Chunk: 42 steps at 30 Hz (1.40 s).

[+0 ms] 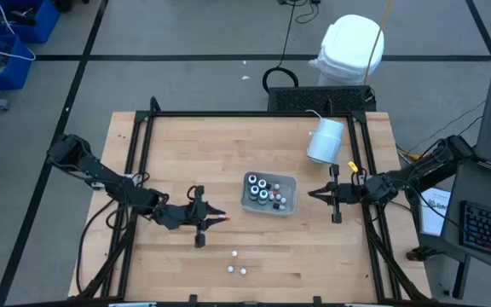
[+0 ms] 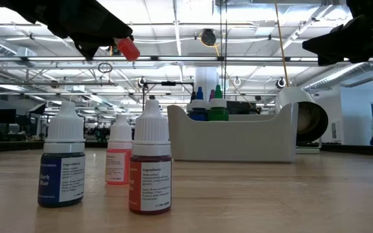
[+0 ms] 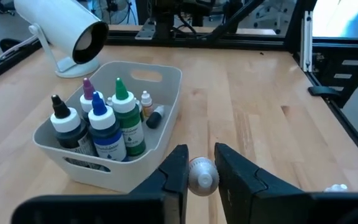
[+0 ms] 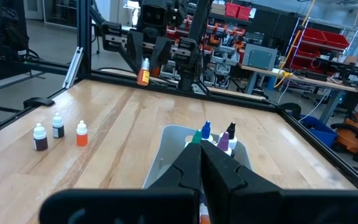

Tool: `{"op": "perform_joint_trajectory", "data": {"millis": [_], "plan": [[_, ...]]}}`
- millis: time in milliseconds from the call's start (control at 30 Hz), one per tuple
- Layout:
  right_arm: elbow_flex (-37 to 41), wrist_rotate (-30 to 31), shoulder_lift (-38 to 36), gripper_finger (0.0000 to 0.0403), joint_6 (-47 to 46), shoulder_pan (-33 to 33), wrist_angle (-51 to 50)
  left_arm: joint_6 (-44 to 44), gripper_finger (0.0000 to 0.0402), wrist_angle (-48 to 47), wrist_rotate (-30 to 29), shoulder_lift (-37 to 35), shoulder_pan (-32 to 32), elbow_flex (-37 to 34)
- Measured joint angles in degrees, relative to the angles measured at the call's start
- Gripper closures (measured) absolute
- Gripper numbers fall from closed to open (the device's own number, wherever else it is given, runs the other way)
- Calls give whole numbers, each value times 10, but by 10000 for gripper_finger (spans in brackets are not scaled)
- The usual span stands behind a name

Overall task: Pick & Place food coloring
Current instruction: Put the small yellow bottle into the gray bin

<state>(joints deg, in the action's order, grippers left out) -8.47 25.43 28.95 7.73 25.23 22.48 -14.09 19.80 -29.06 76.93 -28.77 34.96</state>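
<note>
- Left wrist view shows the left gripper (image 3: 201,171) clamped on a small orange bottle (image 3: 202,175), its white cap end facing the camera between the two dark fingers (image 3: 174,171).
- From the right wrist view the same bottle (image 4: 143,73) hangs in the air above the wood, pinched between those fingers with its orange body pointing down.
- From overhead, the left gripper (image 1: 210,217) sits left of the middle of the table (image 1: 186,153), with the orange bottle (image 1: 222,219) sticking out toward the tray (image 1: 288,181).
- The tray lies just ahead of the held bottle, apart from it, and holds several bigger bottles with black, purple, blue and green tops, plus several tiny ones; the blue-topped bottle (image 3: 104,127) and green-topped bottle (image 3: 125,118) stand upright at its near side.
- Three more small bottles (image 1: 236,266) stand on the table nearer the front edge, well apart from the tray; the low view shows them upright: a dark blue one (image 2: 62,162), a pink one (image 2: 119,152) and a red one (image 2: 150,165).
- The left arm (image 1: 101,175) reaches in from the table's left edge, stretched low and bent at the elbow.
- The right gripper (image 1: 322,194) has its fingers pressed together, holding nothing; it points at the tray from the right, a little apart from it.
- The right arm (image 1: 416,175) extends in from the table's right edge.
- A white cylinder (image 1: 325,141) sits tilted on a stand behind the tray, near the table's far right part.
</note>
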Motion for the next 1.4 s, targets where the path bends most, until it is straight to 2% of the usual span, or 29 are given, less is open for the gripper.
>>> {"op": "perform_joint_trajectory", "data": {"millis": [267,433,667,933,1033,1200,1400], "plan": [[0,0,0,403,-8,0,0,-15,338,71,0,6,9,6],[0,0,0,403,-6,0,0,22,337,63,13,45,25,72],[0,0,0,403,-1,0,5,100,338,-21,36,144,57,227],[0,0,0,403,2,0,5,141,337,-217,41,261,115,426],[0,0,0,403,5,0,5,155,337,-273,81,297,147,483],[0,0,0,403,5,0,8,155,337,-328,188,356,201,571],[0,0,0,403,5,0,9,157,337,-396,209,435,248,663]]}}
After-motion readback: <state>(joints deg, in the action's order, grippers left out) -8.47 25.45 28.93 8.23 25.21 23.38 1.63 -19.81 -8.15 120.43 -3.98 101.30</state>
